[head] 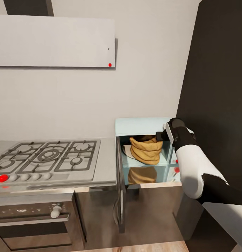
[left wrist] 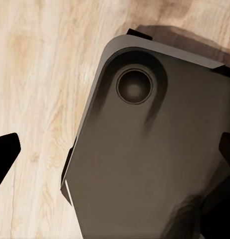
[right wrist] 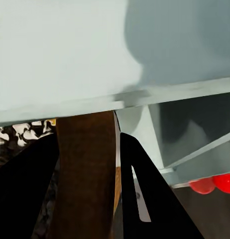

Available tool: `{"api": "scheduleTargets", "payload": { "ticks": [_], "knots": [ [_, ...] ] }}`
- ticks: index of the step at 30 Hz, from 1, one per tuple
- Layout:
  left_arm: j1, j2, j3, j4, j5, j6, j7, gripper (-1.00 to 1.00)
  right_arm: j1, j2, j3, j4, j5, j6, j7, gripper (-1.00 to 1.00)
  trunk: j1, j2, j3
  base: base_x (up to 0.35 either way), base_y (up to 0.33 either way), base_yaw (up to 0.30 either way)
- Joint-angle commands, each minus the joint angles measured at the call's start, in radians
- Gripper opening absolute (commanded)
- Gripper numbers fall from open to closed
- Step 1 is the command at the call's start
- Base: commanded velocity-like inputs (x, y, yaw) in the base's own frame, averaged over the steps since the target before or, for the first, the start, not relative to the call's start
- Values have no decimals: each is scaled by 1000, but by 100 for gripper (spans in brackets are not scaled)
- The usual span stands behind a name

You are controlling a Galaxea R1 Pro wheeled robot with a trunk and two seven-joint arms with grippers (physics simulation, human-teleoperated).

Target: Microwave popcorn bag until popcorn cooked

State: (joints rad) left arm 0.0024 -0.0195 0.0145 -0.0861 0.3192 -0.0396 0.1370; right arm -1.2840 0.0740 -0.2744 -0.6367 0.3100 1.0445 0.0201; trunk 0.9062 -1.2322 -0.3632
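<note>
Ahead, a pale wall rose behind the counter [head: 103, 176], a grey glossy slab with a metallic edge over dark cabinets. A gas hob [head: 47, 157] with a red knob was set into it, a steel oven [head: 33, 224] sat below, and a grey extractor hood [head: 54, 40] hung above. A tall dark panel [head: 219, 70] closed the room at the right, and light wooden floor [left wrist: 40, 99] showed beneath.

The microwave [head: 142, 125], a mint-blue box, stood at the counter's right end with its door [head: 120, 182] swung open. The popcorn bag [head: 146, 150] sat inside on the white plate [head: 127, 151], its reflection showing on the counter in front.

The right pincer [right wrist: 90, 174] reached into the chamber, its dark fingers [right wrist: 149, 194] closed either side of the bag's brown rim. In the head view the forearm hid the microwave's side panel; only red spots peeked past it.

The left pincer [left wrist: 115, 164] hung over the robot's dark base [left wrist: 154, 149]; just two black finger edges entered the left wrist view, set wide apart.
</note>
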Motion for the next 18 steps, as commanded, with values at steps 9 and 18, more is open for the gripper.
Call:
{"api": "scheduleTargets", "payload": {
  "ticks": [9, 18],
  "knots": [
    [1, 0, 1, -1, 5, -2, 3, 100, -1, 1, -3, -21, 5, 3, 2, 100, 0, -1, -1, 0, 0, 0],
    [0, -3, 2, -1, 4, -3, 3, 100, -1, 1, -3, -21, 4, 3, 6, 100, 0, -1, -1, -144, 0, 0]
  ]
}}
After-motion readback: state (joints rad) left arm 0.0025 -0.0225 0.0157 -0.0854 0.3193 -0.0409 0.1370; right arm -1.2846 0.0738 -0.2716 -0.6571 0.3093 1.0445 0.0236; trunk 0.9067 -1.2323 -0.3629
